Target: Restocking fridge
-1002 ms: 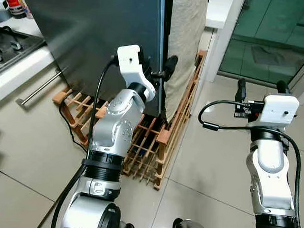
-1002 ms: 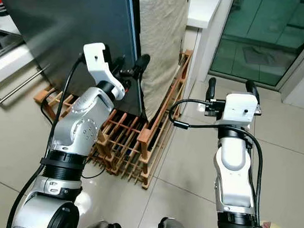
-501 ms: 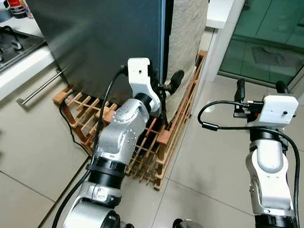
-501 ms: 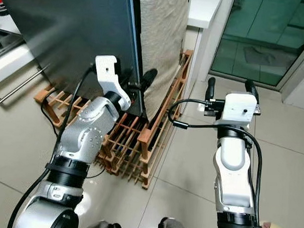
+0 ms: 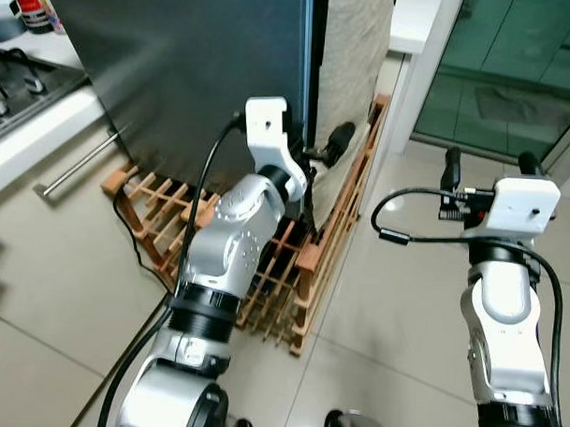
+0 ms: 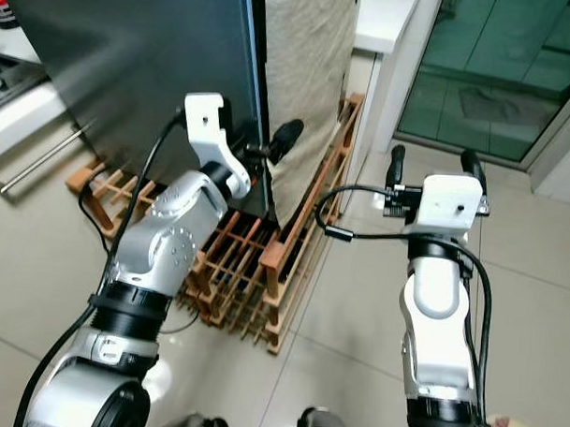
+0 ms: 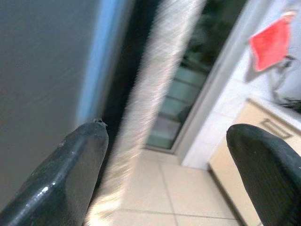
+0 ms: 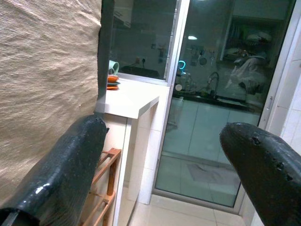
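Fridge point(image 5: 187, 70), dark door shut, fills the upper left above a wooden rack point(image 5: 264, 269) on the tiled floor point(image 5: 48, 290). Left gripper point(image 5: 317, 149), fingers spread, sits at the door's right edge beside a beige cloth point(image 5: 352, 47); its wrist view shows that dark seam up close. Right gripper point(image 5: 488, 164), fingers spread, hangs over bare tile near the glass door point(image 5: 515, 62).

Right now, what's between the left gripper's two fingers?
In the left wrist view, the open left gripper frames the fridge door's edge and the beige textured fridge side, with floor tiles beyond.
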Motion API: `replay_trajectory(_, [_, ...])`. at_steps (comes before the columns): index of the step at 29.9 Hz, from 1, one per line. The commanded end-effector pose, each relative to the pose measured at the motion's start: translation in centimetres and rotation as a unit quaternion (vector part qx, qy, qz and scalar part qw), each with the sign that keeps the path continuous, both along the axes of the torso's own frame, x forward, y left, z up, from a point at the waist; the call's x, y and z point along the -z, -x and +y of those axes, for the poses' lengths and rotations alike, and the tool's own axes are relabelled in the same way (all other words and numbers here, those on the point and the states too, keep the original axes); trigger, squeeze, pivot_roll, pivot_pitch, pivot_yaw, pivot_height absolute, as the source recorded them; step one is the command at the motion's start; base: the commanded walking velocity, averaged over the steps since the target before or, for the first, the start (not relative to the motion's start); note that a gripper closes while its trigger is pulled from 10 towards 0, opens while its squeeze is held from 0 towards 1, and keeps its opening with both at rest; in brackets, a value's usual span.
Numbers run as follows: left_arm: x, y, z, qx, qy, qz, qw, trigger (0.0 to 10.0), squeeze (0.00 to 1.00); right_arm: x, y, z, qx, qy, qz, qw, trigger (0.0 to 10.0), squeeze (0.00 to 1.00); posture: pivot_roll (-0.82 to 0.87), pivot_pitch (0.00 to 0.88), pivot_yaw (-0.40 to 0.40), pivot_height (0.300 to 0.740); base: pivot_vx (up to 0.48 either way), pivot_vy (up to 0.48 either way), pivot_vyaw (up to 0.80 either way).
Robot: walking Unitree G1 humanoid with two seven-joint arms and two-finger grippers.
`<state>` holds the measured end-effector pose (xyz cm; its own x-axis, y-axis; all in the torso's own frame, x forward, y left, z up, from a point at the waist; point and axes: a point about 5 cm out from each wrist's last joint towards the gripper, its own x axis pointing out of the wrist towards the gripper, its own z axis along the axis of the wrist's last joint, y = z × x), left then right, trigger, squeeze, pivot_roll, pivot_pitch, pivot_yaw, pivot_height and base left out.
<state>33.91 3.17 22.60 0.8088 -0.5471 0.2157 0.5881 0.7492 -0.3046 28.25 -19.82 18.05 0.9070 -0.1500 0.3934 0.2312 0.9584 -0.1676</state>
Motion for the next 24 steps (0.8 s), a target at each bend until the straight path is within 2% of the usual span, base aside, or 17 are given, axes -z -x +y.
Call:
replay_trajectory(1, [0.4,1.1,-0.8,0.025,0.002,0.003,1.000,10.0,0.00,-0.1,0.4,0.0,0.003,-0.002,-0.004,1.000,10.0,0.26,-0.22,0.093,0.077,0.732,0.000,0.000,0.00])
replay_trajectory(5, [0.7,1.2,0.0,0.011,-0.003,0.000,1.000,10.0,0.00,-0.1,0.5,-0.2,0.003,-0.003,-0.003,1.000,10.0,0.26,-0.21,0.082,0.074,0.732,0.000,0.000,0.00])
replay_trajectory(10, [0.3,0.3,1.0,-0.038,0.014,-0.001,0.999,10.0,0.00,-0.3,0.0,0.0,-0.002,0.000,-0.006,1.000,10.0,0.26,-0.21,0.067,0.068,0.732,0.000,-0.238,0.00])
replay_trajectory(14, [0.2,0.2,1.1,-0.044,0.015,-0.003,0.999,10.0,0.00,-0.4,-0.1,0.0,-0.003,0.001,-0.007,1.000,10.0,0.26,-0.21,0.064,0.067,0.732,0.000,-0.348,0.00])
replay_trajectory(24, [0.3,-0.5,1.1,-0.061,0.004,-0.002,0.998,10.0,0.00,-0.5,-0.1,-0.1,-0.004,0.005,-0.007,1.000,10.0,0.26,-0.22,0.051,0.066,0.732,0.000,0.000,0.00])
